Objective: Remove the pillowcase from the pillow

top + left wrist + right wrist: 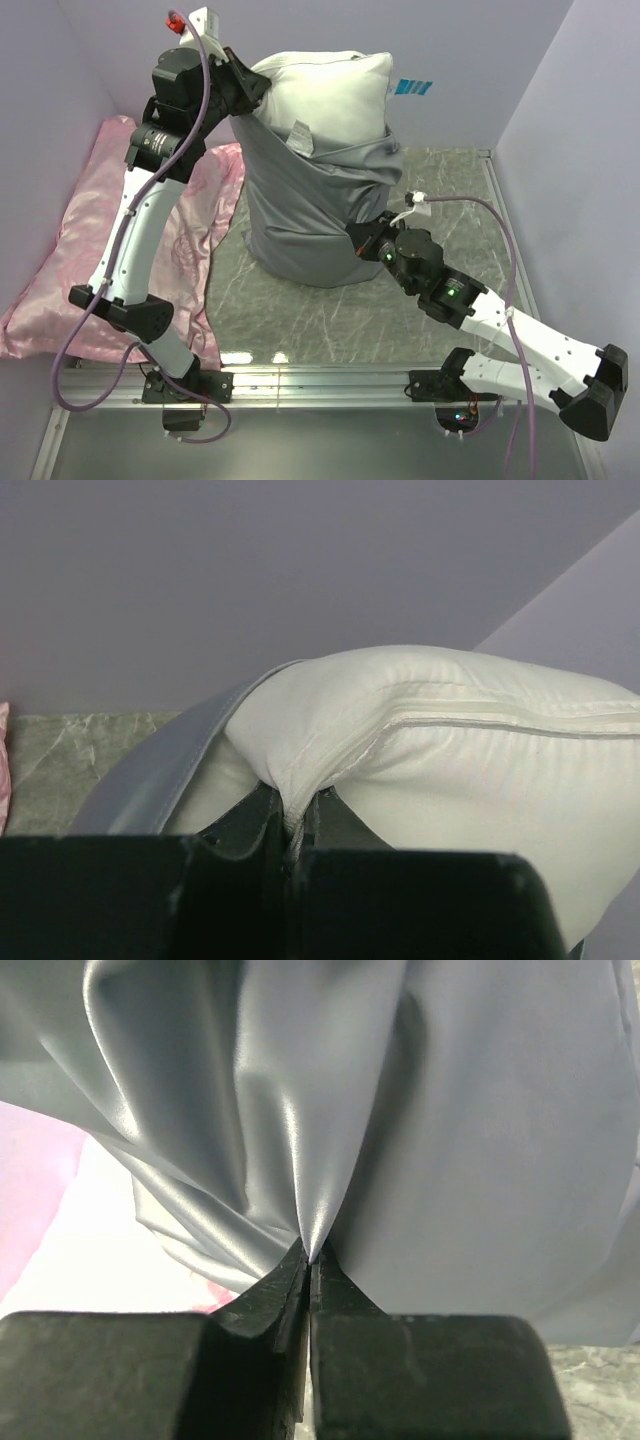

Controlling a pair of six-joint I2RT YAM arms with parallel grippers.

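Note:
The white pillow [325, 88] stands upright on the table, its top half bare. The grey-blue pillowcase [300, 215] sags around its lower half, a small white tag [300, 138] at its rim. High at the pillow's upper left corner, my left gripper [252, 88] is shut on the pillow's piped edge [290, 805], with a strip of pillowcase [160, 770] beside it. My right gripper [360, 238] sits low at the pillowcase's right side, shut on a pinched fold of grey-blue fabric [315, 1230].
A pink rose-patterned satin pillow [70, 270] lies along the left wall, under the left arm. The marble tabletop [300, 320] shows in front of the pillowcase and to its right. Walls close in at the back and on both sides.

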